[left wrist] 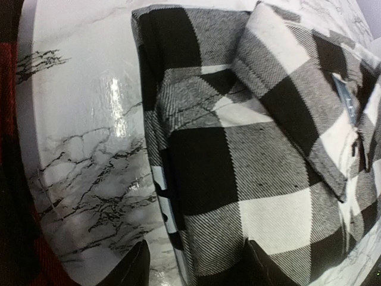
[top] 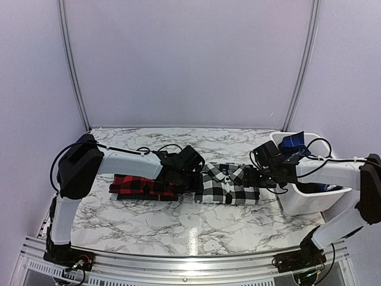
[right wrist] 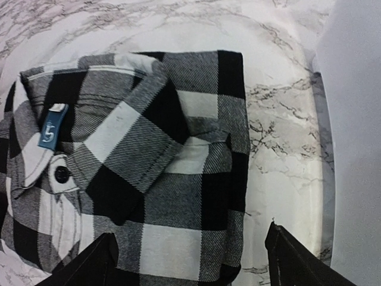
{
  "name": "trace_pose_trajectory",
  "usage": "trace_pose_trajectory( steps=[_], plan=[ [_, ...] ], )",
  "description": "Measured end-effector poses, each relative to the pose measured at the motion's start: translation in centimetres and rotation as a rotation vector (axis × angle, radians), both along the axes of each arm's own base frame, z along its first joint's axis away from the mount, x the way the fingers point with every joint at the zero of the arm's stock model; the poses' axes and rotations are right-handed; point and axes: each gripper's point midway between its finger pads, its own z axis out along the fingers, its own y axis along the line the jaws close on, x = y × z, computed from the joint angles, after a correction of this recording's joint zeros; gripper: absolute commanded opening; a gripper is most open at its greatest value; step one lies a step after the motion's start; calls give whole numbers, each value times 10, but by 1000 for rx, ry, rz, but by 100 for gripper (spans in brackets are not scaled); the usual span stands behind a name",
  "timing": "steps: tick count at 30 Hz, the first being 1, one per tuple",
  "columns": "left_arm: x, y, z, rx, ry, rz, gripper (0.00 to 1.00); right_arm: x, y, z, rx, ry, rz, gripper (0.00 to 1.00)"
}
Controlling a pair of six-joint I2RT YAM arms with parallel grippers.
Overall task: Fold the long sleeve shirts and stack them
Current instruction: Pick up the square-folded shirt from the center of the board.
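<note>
So, quick notes for you. Black-and-white shirt (top: 229,185) lay folded mid-table (top: 178,220), red-and-black shirt (top: 140,186) just beside it toward left edge, not stacked yet. Left gripper (left wrist: 196,262) hung over bundle's left edge, fingers spread, pinching nothing. Right gripper (right wrist: 193,257) hung over its right edge, fingers spread wide, empty too. Risk, my guess: if you grabbed only top layer, fold would've peeled open on lift. Uneven lift could've sagged middle. Bin (top: 303,202) at right edge sat close to your right arm.
</note>
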Motion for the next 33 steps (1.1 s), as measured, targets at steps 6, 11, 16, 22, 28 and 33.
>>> trace_pose_trajectory(
  steps=[6,11,16,22,28,33],
  plan=[
    [3,-3,-2,7,1,-12,52,-4,-17,-28,-34,65,-26,72],
    [5,-4,-7,14,4,-1,47,-6,-22,-46,-45,96,-38,65],
    [9,-8,-9,6,5,15,42,-5,-19,-61,-37,118,-39,59],
    [12,-13,-11,-10,11,35,26,4,-10,-63,3,97,-40,42],
    [13,-18,-13,-27,28,54,5,9,-3,-63,39,84,-29,13],
    [13,-19,-11,-32,28,51,0,9,-1,-60,55,81,-24,0]
  ],
)
